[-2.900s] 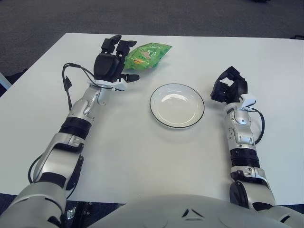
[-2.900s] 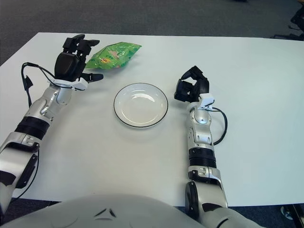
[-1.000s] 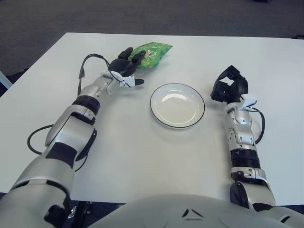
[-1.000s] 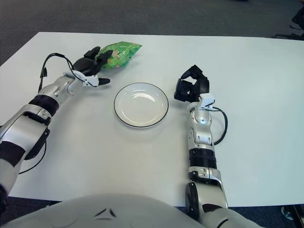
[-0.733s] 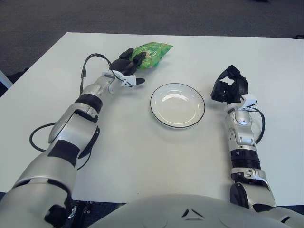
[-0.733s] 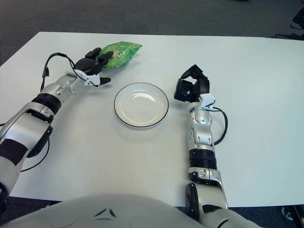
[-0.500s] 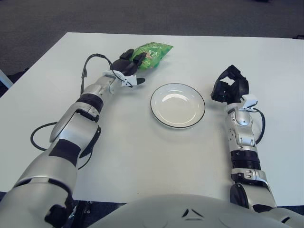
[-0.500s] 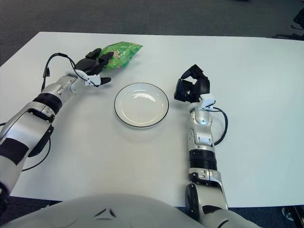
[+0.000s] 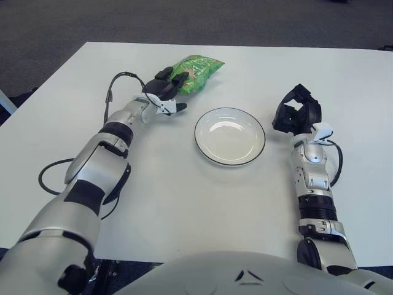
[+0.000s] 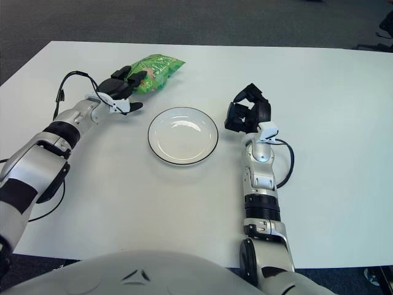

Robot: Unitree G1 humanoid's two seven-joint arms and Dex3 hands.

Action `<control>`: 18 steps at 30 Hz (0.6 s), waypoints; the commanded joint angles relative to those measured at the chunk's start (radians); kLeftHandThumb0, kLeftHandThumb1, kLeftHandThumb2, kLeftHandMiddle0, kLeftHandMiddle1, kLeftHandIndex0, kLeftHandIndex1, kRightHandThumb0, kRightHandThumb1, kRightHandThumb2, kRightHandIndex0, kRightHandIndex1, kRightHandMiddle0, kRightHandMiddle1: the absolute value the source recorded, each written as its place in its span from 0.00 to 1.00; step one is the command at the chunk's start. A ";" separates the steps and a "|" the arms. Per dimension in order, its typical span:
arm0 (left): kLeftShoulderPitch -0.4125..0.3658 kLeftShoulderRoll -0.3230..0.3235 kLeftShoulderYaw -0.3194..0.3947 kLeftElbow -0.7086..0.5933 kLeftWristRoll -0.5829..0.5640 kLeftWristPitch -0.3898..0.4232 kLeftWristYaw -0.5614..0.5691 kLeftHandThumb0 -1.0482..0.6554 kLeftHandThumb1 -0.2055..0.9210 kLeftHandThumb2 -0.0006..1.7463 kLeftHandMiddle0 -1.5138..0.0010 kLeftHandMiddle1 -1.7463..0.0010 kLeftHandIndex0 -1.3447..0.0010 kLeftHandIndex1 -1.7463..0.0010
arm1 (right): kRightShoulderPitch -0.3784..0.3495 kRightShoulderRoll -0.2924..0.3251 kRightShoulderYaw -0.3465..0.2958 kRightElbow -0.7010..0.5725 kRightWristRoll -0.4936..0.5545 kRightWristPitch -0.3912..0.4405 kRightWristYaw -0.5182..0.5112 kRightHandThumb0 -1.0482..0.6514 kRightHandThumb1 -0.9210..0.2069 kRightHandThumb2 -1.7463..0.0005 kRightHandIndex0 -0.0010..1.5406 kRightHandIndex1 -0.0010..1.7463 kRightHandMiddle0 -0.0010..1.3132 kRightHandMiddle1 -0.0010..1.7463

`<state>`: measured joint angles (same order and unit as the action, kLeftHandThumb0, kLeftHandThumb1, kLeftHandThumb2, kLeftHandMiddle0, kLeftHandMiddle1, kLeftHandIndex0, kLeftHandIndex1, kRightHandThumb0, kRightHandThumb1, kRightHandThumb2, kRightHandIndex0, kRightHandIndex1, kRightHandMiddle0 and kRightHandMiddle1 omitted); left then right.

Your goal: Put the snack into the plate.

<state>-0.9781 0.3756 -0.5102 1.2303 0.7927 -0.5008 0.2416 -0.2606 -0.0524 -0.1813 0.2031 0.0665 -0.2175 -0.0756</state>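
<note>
A green snack bag (image 9: 199,72) lies at the far left of the white table, beyond the empty white plate (image 9: 229,136) with a dark rim. My left hand (image 9: 167,87) is stretched out to the bag's near end. Its fingers lie curled over the bag's top and its thumb sticks out just below it, so the hand touches that end but does not grip it yet. The bag's near end looks slightly raised and crumpled. My right hand (image 9: 296,115) is parked upright to the right of the plate, fingers curled and holding nothing.
The white table (image 9: 184,203) has its far edge just behind the bag. A black cable (image 9: 113,86) loops off my left wrist above the table.
My left hand has reached forward from an upright pose, dropped onto the bag's near end but not yet closed on it. The bag has shifted and tilted a little. The right hand has not moved.
</note>
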 commanded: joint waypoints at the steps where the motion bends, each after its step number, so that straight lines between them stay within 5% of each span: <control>1: 0.010 0.035 -0.012 -0.010 -0.003 -0.022 -0.007 0.01 1.00 0.56 0.97 0.98 1.00 0.82 | 0.138 0.045 0.006 0.052 0.011 0.001 -0.002 0.32 0.61 0.19 0.85 1.00 0.52 1.00; 12: 0.083 0.132 -0.028 -0.147 -0.008 -0.128 -0.099 0.00 1.00 0.56 0.97 0.99 1.00 0.79 | 0.138 0.040 0.005 0.038 0.011 0.018 -0.004 0.32 0.61 0.19 0.84 1.00 0.52 1.00; 18: 0.246 0.269 0.001 -0.487 -0.091 -0.144 -0.372 0.00 1.00 0.58 0.96 0.98 1.00 0.77 | 0.137 0.041 0.008 0.034 0.007 0.019 -0.009 0.32 0.61 0.19 0.84 1.00 0.52 1.00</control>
<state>-0.8271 0.5657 -0.5197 0.9127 0.7503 -0.6448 0.0293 -0.2557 -0.0518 -0.1734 0.1848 0.0665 -0.2106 -0.0766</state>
